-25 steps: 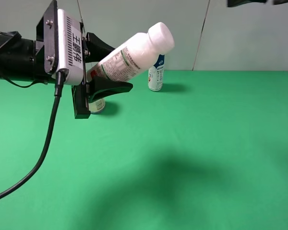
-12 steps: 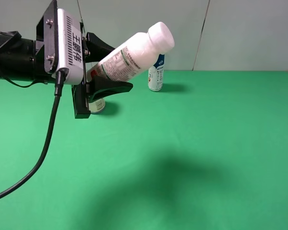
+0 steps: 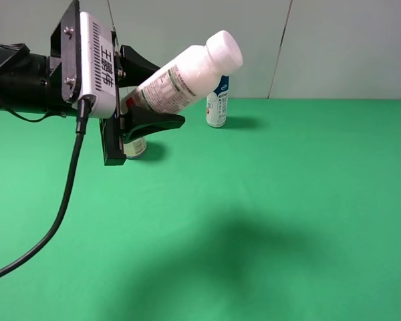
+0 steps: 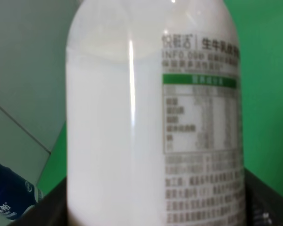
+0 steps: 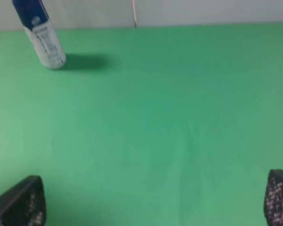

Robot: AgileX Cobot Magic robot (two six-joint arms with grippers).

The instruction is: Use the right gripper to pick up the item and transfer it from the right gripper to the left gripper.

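Note:
My left gripper [image 3: 147, 100] is shut on a white milk bottle [image 3: 187, 73] with a white cap and a printed label. It holds the bottle tilted, cap up and to the right, well above the green table [image 3: 267, 200]. In the left wrist view the bottle [image 4: 151, 122] fills the frame between the black fingers [image 4: 269, 197]. My right gripper [image 5: 155, 200] is open and empty: only its two black fingertips [image 5: 19, 202] show at the wrist view's lower corners. It is out of the exterior view.
A blue and white bottle [image 3: 217, 101] stands upright at the back of the table; it also shows in the right wrist view [image 5: 41, 35]. A small can [image 3: 135, 146] stands behind the left gripper. A black cable [image 3: 60, 207] hangs from the left arm.
The dark part of the right arm at the top right edge has left the exterior view. The left gripper and the bottle have not moved.

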